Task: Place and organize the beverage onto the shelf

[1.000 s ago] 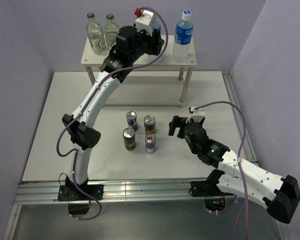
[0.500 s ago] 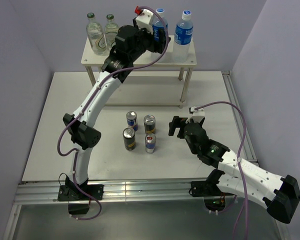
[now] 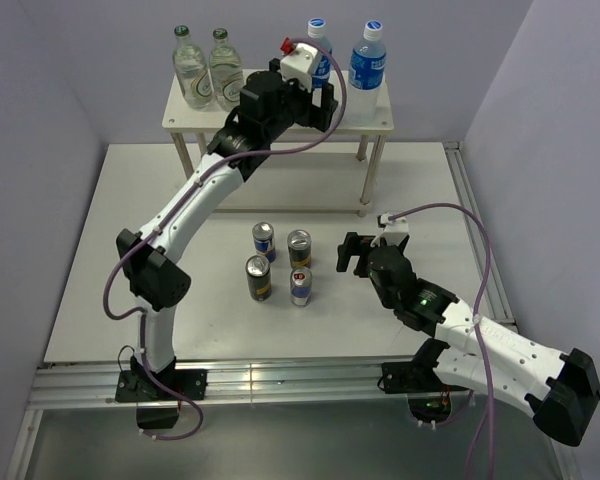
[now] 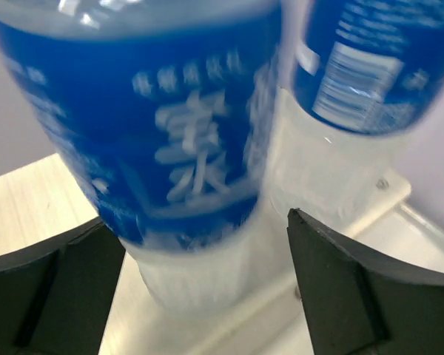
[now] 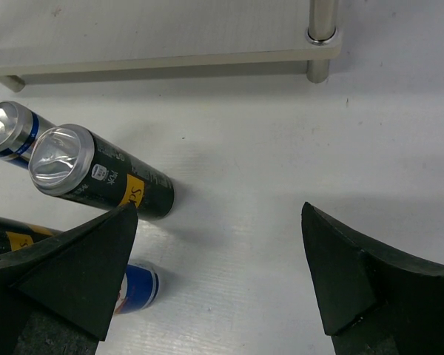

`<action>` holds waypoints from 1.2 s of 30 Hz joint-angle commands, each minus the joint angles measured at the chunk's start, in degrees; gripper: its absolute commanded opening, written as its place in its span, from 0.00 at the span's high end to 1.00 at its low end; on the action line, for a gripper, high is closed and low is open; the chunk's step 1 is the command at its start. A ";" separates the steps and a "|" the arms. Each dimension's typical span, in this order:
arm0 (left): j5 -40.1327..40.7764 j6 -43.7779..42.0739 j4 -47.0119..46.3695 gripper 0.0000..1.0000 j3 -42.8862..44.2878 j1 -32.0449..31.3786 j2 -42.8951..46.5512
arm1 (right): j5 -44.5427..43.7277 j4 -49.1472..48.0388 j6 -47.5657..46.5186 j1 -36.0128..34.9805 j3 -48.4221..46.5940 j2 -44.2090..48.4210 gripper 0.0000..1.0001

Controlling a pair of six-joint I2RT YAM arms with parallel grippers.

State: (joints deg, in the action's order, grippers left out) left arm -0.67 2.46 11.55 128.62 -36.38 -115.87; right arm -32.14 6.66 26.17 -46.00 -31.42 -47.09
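Beverage stock: four on the shelf [image 3: 185, 113], four below

Water bottles, two, clear with blue labels and white caps, stood upright and close together at the right end of the shelf's top board: one [image 3: 317, 45] towards the middle, the other [image 3: 366, 70] just to its right. In the left wrist view, the nearer bottle [image 4: 177, 140] filled the space between the fingers.

Left hand [image 3: 326, 98]: at the top board, jaws parted around the inner bottle's base, with a gap visible at one finger.

Cans, four, stood upright in a tight cluster on the surface [image 3: 130, 250] in front of the shelf: blue-silver [image 3: 264, 240], dark [image 3: 299, 246], dark [image 3: 258, 278] and blue-silver-red [image 3: 301, 286].

Right hand [image 3: 352, 253]: low over the surface just right of the cans, jaws wide, holding nothing.

Glass bottles, two, green caps [image 3: 206, 68]: at the left end of the top board.
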 commanded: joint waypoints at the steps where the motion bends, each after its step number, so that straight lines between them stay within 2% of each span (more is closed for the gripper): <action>1: 5.23 -5.00 -4.17 0.07 -3.89 -3.34 9.69 | -1.34 -2.70 0.98 -0.41 0.75 -0.46 0.02; 3: 6.99 -5.18 -3.21 0.01 -5.73 -4.13 12.07 | -1.08 -2.88 0.90 -0.41 0.66 -0.72 0.02; 7: 9.89 -5.97 -2.94 0.01 -10.74 -5.36 16.90 | -0.82 -3.14 0.98 -0.50 0.83 -1.07 0.02; 11: 15.85 -5.98 -2.24 0.01 -18.82 -8.78 26.45 | -0.82 -3.23 1.07 -0.50 0.92 -1.34 0.02; 15: 28.05 -3.09 -2.67 0.01 -39.64 -16.07 39.21 | -0.64 -2.88 1.07 -0.76 0.74 -0.72 0.02; 17: 32.02 2.52 -1.71 0.01 -49.45 -20.38 46.15 | -0.12 -3.49 0.99 -0.85 1.10 -0.46 0.01; 19: 36.58 6.31 1.26 0.01 -55.64 -24.06 52.46 | 0.32 -3.40 1.07 -1.02 0.84 -0.63 0.01; 20: 37.31 10.94 2.59 0.01 -61.06 -25.13 54.25 | 0.32 -2.97 1.07 -1.02 0.57 -0.89 0.01; 25: 43.36 25.82 12.78 0.01 -73.84 -32.77 64.43 | -0.11 -2.79 1.51 -1.73 1.18 -0.37 0.01; 29: 46.27 38.46 14.55 0.01 -83.41 -37.09 67.53 | -0.38 -2.26 1.86 -1.99 1.19 -0.46 0.01; 33: 46.63 42.71 9.20 0.01 -89.76 -40.34 64.82 | -0.47 -1.47 1.86 -2.17 1.01 -0.11 0.01; 36: 47.42 44.82 3.94 0.01 -93.45 -40.61 59.55 | -0.55 -0.68 1.95 -2.25 0.92 0.59 0.01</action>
State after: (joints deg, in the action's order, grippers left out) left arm 43.94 40.75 22.09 37.80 -76.31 -52.95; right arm -31.68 5.74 27.40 -47.62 -30.41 -48.01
